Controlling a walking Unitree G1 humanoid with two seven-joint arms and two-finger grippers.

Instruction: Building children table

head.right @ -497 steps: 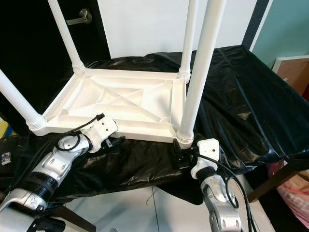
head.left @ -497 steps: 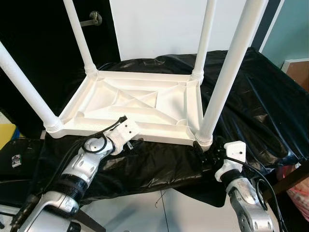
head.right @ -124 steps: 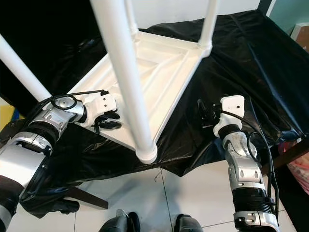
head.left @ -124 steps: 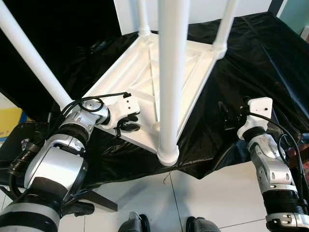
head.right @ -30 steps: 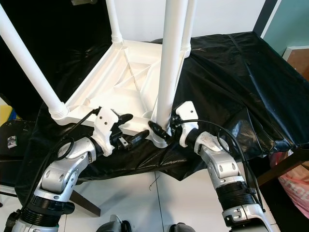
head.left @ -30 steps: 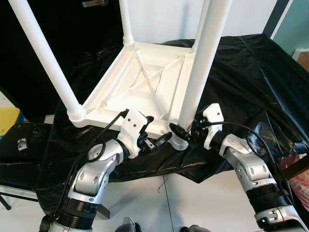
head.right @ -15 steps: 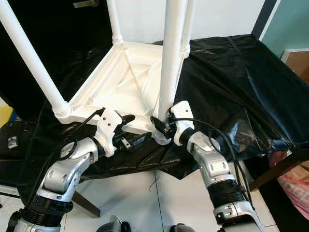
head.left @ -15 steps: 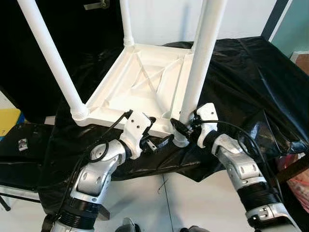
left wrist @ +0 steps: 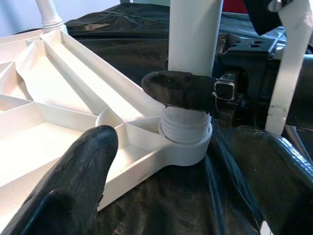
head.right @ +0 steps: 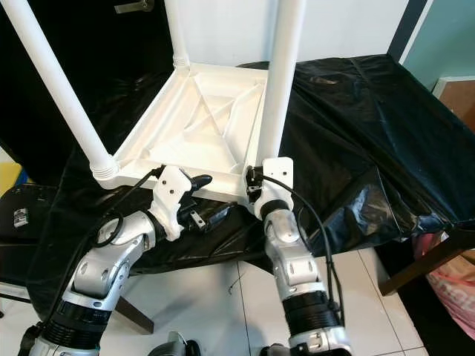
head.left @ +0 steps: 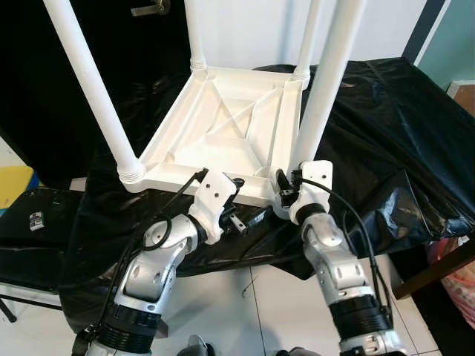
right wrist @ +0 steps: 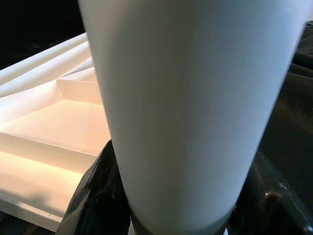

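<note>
1. White table top [head.left: 223, 126] lay upside down at frame centre on a black-draped surface [head.left: 386, 126], four legs up.
2. Right gripper [head.left: 286, 185] was closed around the near-corner leg [head.left: 323, 96] at its base.
3. Left gripper [left wrist: 146, 112] sat open beside that socket, holding nothing.
4. Risk: corner sat near the drape's front edge; twisting could slide the table off.
5. Open room: right of frame.

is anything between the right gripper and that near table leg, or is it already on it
Nothing visible stands between them. The right gripper is already at the base of the near leg, just above its threaded socket; the right wrist view shows a black finger on each side of the white tube. The left gripper waits open beside the tabletop's edge.
</note>
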